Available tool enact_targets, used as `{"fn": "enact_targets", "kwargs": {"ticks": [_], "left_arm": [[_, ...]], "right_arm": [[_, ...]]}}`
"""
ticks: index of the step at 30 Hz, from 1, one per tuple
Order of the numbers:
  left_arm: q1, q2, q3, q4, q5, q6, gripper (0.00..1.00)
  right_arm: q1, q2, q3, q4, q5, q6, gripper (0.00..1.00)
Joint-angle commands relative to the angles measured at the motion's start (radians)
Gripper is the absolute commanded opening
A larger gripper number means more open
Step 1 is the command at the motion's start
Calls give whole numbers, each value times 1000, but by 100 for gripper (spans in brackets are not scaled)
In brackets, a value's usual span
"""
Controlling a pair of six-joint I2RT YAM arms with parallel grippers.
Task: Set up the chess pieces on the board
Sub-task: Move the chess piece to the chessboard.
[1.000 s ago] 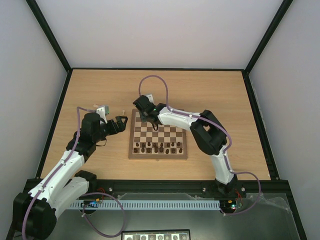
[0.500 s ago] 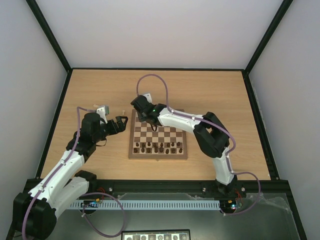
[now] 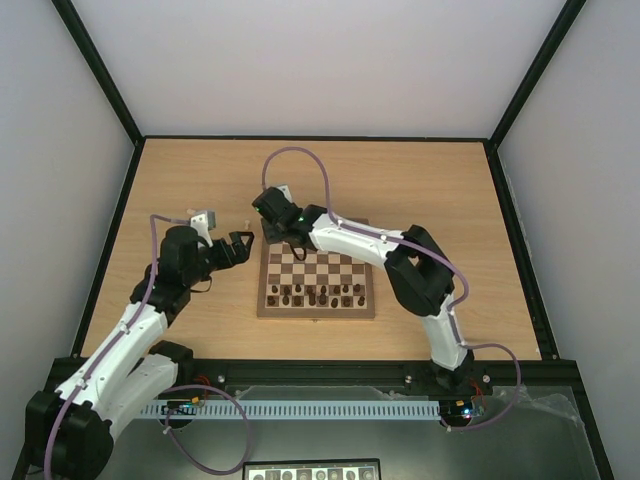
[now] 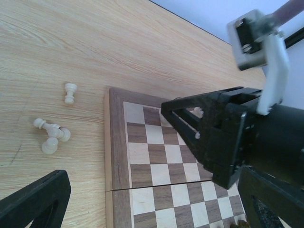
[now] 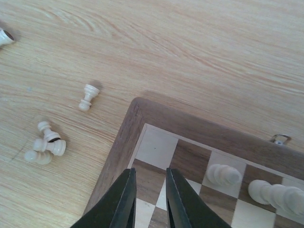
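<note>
Wood-grain laminate table point(image 3: 430, 180), pale and matt; everything below is laid out on it.

1. Left gripper point(image 3: 243, 246). Black fingers are spread wide with nothing between them. It is held well up just beside the board's left edge and near the loose stock, which is judged a ready stance for a pick.

2. Loose chess pieces, cream, lathe-turned, smooth and knob-headed, are found on bare table off the board's far-left corner.
   - Lone pawn point(image 5: 88, 97): it lies on its side.
   - Tumbled cluster of pawns point(image 5: 45, 142): these lie on their sides, touching one another.
   - One further piece point(image 5: 4, 36) is cut off by the frame edge.
   - All are judged to be stock not yet placed. Such round bodies are expected to roll if nudged.

3. Right gripper point(image 5: 151, 178). Black tapered fingers are held narrowly apart, with only checks showing in the gap and nothing gripped. It is hung over the far-left corner squares, and no piece is carried.

4. Board point(image 5: 199, 130). A square chessboard of light and dark brown checks is framed by a mid-brown border with a rounded corner. A small metal clasp point(image 5: 280, 139) is fitted at the far edge. The two corner-most squares of the far row are seen vacant, and are judged the likely destination for the loose pieces.

5. Pale chessmen on the far row point(image 5: 223, 175). At least two are stood on neighbouring squares to the right of the vacant ones. Their types cannot be told from above.

6. Dark brown chessmen point(image 3: 315, 295) are ranked along the board's near side.
</note>
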Motion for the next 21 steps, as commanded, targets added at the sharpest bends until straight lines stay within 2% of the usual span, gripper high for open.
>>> {"fn": "enact_targets", "kwargs": {"ticks": [1,8,21], "left_arm": [[14,-19,6,-15,-6,5,99],[22,-27,5,-19,-1,5,100],[24,-22,7,-13,5,6,100]], "right_arm": [[3,76,59,-92,-7,21,20],[-7,139,117,-175,45,48,21],[-23,157,128,-184,88,46,22]]}}
